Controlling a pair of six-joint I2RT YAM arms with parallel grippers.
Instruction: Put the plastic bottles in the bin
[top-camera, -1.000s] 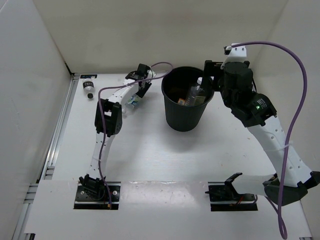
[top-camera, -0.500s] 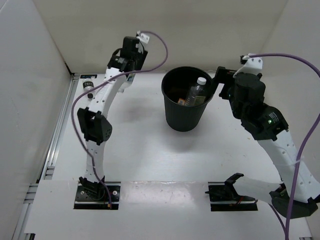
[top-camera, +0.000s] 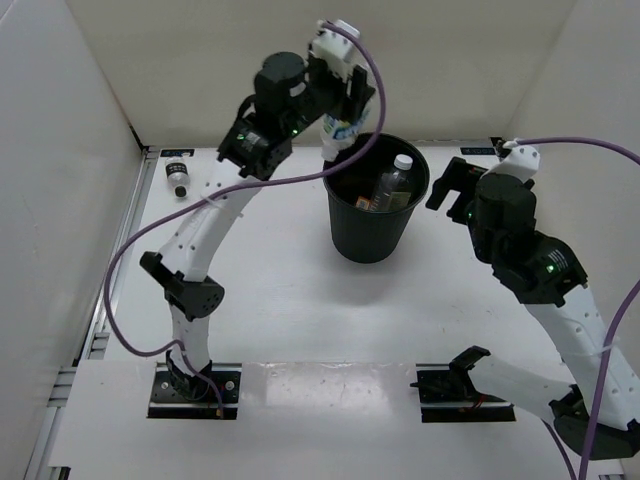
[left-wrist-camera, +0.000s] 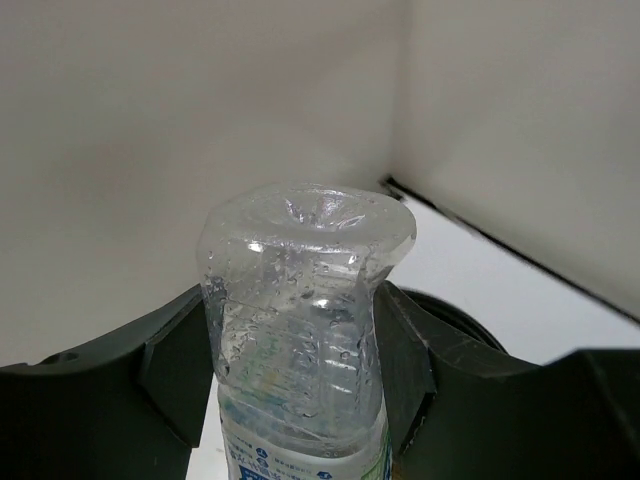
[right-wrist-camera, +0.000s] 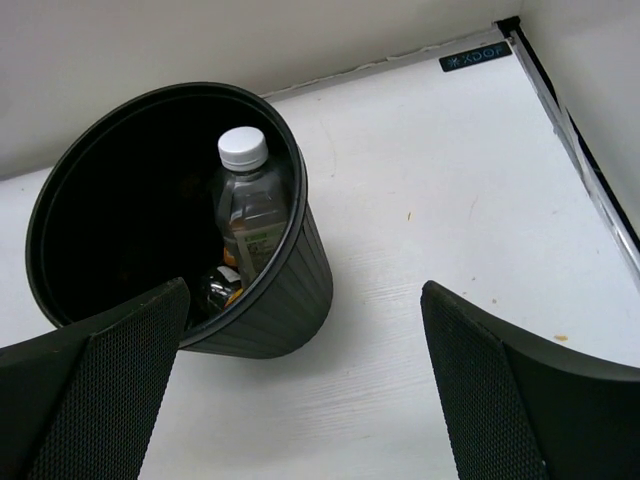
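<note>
My right gripper (top-camera: 447, 188) is right of the middle in the top picture, just beside the bin (top-camera: 368, 235). Its jaws are spread wide and hold nothing. A white-cap bottle (right-wrist-camera: 250, 205) leans inside the bin, with something dark and orange under it. My left gripper (top-camera: 338, 122) is high up at the top middle, over the bin's far left rim. Its jaws pinch the label bottle (left-wrist-camera: 300, 340) on both sides. The bottle's bottom end sticks out past my fingers. A black-cap bottle (top-camera: 177, 179) lies on the table (top-camera: 280, 290) at the upper left, well apart from the bin.

A second ago my left gripper was down low on the table, left of the bin. Now it is lifted, with the label bottle over the rim. My right gripper was at the bin's right rim then and has moved back to the right. The white-cap bottle has stayed put.
</note>
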